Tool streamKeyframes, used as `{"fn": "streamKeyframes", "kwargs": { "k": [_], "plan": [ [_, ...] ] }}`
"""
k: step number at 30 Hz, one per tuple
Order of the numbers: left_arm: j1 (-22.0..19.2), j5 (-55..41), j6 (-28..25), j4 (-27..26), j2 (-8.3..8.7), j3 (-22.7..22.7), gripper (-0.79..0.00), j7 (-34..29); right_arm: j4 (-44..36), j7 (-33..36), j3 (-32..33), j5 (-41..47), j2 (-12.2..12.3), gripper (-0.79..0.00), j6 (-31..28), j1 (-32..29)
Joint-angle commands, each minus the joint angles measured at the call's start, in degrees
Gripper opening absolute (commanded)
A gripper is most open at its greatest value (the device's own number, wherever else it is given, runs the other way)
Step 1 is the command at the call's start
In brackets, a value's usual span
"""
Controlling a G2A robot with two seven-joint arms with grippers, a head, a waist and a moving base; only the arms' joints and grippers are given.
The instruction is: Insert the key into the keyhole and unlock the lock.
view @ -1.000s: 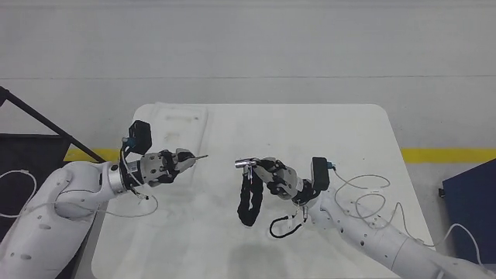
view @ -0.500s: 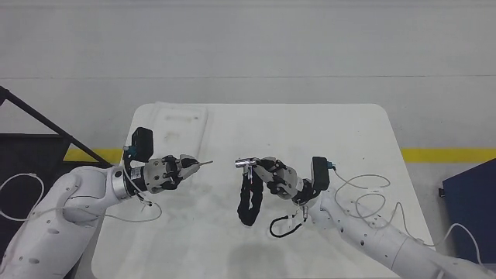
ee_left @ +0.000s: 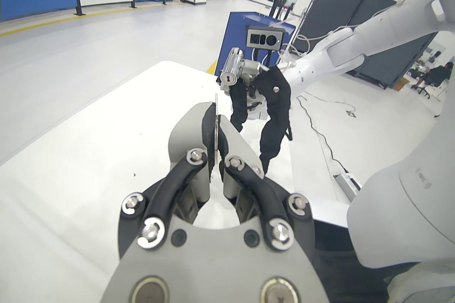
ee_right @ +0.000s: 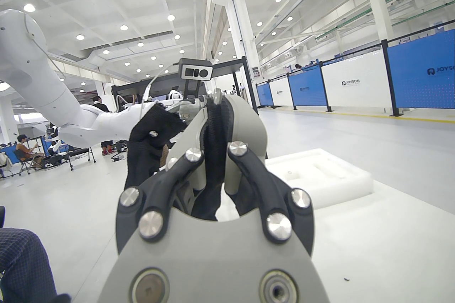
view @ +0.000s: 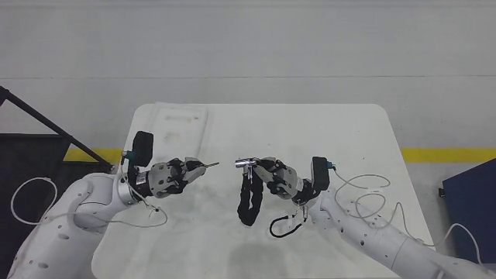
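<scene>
Left gripper (view: 194,168) has its fingers pinched tight on the key (view: 208,165), the blade poking out toward 3 o'clock in the top view. The lock (view: 246,161) is just beyond the tip with a small gap between them, both held up over the table (view: 325,136). Right gripper (view: 263,169) has its fingers clamped on the lock, and the black-sleeved chain (view: 249,198) droops away toward 6 o'clock. From the left wrist view, the keyhole (ee_left: 228,79) faces straight back at the blade, sitting a touch toward 1 o'clock of the tip. So this looks like the line-up before insertion. To do it well, I'd nudge the tip up and slightly across until it covers the slot, then match the edge-on blade to the slot's upright line. Then drive in slowly along the cylinder's axis while the right arm holds rigid. That pinch is thin, so a tip catching the lock face could swivel the key. Turn only once the key is fully seated.
</scene>
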Motion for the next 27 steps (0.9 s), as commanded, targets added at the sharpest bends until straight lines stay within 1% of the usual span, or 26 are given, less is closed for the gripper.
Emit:
{"fn": "streamKeyframes", "kwargs": {
  "k": [1,4,10,15,19,21,24,27],
  "plan": [
    [-0.41,2.4,0.0,1.0,0.12,1.04,-0.785,3.64,0.0,0.0,0.0,0.0,0.0,-0.785,0.0,0.0],
    [-0.82,7.24,0.0,1.92,0.37,2.91,-0.785,10.45,0.0,0.0,0.0,0.0,0.0,-0.785,0.0,0.0],
    [-2.12,16.95,0.0,5.87,1.38,8.29,-0.785,27.06,0.0,0.0,0.0,0.0,0.0,-0.785,0.0,0.0],
    [-5.64,24.72,0.0,8.17,2.94,14.1,-0.785,36.33,0.0,0.0,0.0,0.0,0.0,-0.785,0.0,0.0],
    [-9.86,30.34,0.0,9.66,4.34,19.39,-0.785,41.37,0.0,0.0,0.0,0.0,0.0,-0.785,0.0,0.0],
    [-11.94,29.6,0.0,11.14,4.85,22.23,-0.785,44.84,0.0,0.0,0.0,0.0,0.0,-0.785,0.0,0.0],
    [-14.71,23.67,0.0,13.27,5.48,27.66,-0.785,49.73,0.0,0.0,0.0,0.0,0.0,-0.785,0.0,0.0],
    [-17.75,17.94,0.0,14.73,6.29,33.21,-0.785,51.67,0.0,0.0,0.0,0.0,0.0,-0.785,0.0,0.0]
  ]
}}
